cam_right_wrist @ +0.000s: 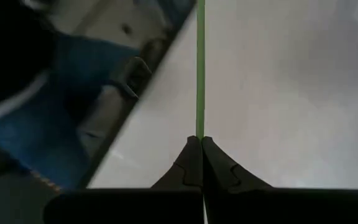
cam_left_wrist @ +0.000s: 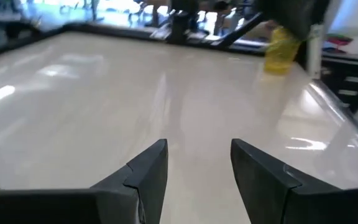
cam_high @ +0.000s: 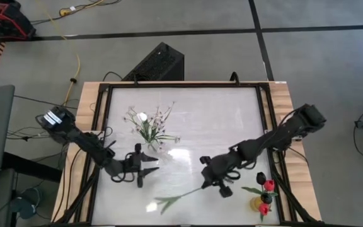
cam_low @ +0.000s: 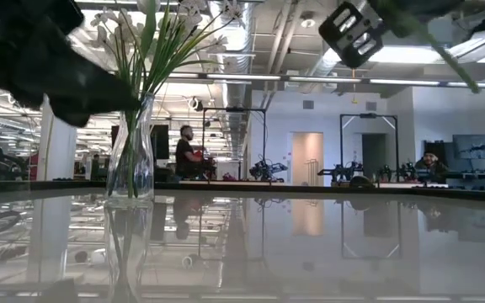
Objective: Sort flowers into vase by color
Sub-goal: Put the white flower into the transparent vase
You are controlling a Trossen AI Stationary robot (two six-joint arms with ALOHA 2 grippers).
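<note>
meanwhile right gripper (cam_right_wrist: pixel 201 146) pinched a flower stem (cam_right_wrist: pixel 200 68); best lifted level toward matching vase (cam_high: pixel 151 144); left gripper (cam_left_wrist: pixel 197 168) waited spread.

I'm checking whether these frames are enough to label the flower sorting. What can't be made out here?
- Flower held by the right gripper: head colour too small in the high view; the right wrist view shows only the stem.
- Yellow vase: blurred in the left wrist view, its flowers hidden by an arm.
- Clear vase: blossoms cut off by the top edge in the low view.
- Left gripper: open, nothing between its fingers.
</note>
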